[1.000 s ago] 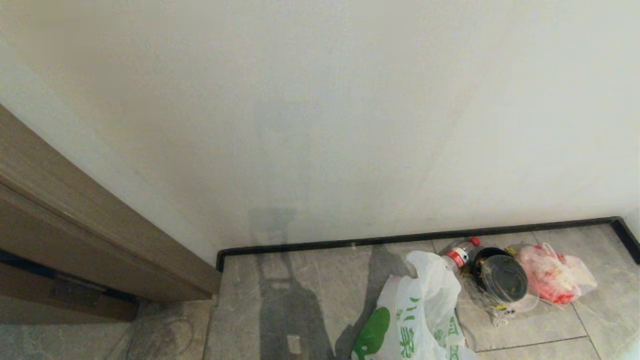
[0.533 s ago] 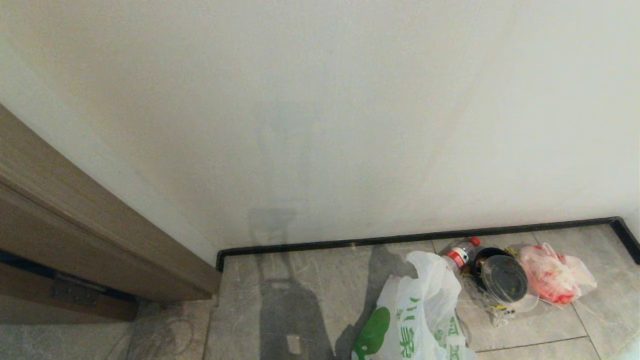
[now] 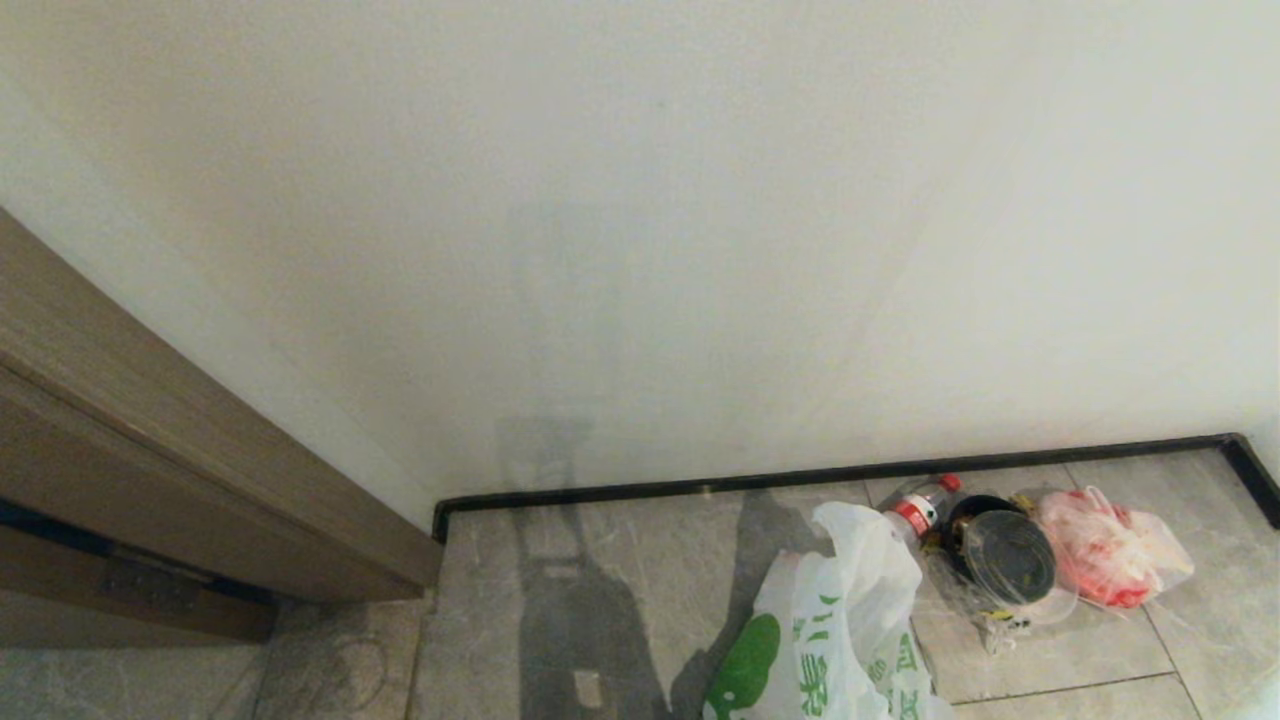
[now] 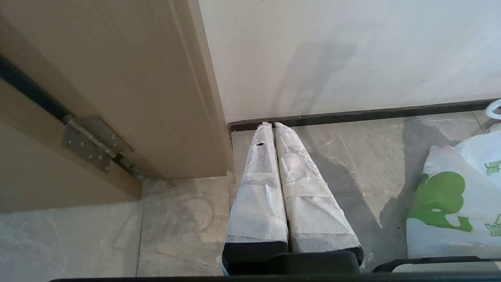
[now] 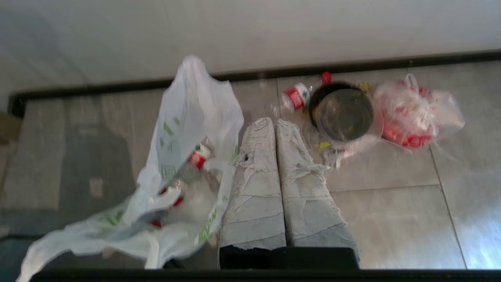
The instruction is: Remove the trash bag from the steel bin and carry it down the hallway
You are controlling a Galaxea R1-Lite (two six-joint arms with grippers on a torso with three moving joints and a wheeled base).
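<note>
The trash bag (image 3: 840, 620), white with green print, lies slumped on the hallway floor (image 3: 620, 560) close to the wall. A bottle with a red label shows through the trash bag (image 5: 188, 117) in the right wrist view. My right gripper (image 5: 274, 121) hangs above the floor just beside the bag, its taped fingers pressed together with nothing between them. My left gripper (image 4: 273, 124) is also shut and empty, pointing at the baseboard near the door frame, with the trash bag (image 4: 454, 203) off to its side. Neither arm appears in the head view. The steel bin is out of view.
A plastic bottle (image 3: 925, 505), a round black bowl with a clear lid (image 3: 1005, 560) and a clear bag with red print (image 3: 1105, 550) lie by the black baseboard (image 3: 850, 470). A tan wooden door (image 3: 150, 470) stands at the left against the white wall.
</note>
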